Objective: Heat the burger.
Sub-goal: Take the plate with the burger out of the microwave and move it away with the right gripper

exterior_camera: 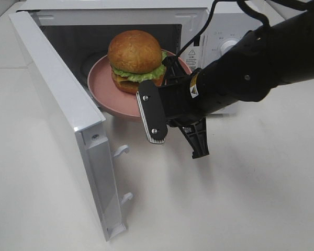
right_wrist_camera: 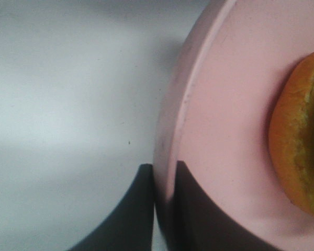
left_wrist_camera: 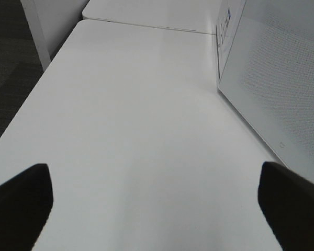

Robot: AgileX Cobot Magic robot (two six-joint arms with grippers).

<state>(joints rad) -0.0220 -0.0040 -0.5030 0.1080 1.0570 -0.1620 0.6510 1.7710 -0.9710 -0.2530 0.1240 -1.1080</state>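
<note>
The burger, with its glossy brown bun and green lettuce, sits on a round pink plate at the mouth of the open microwave. My right gripper is shut on the plate's near right rim. In the right wrist view its two dark fingers pinch the plate's rim, with the burger's bun just beyond. My left gripper stands open over bare table with nothing between its fingers. It does not show in the high view.
The microwave's white door is swung wide open toward the front left, with latch hooks on its edge. The same door stands close beside my left gripper. The control knob is behind my right arm. White table surrounds everything.
</note>
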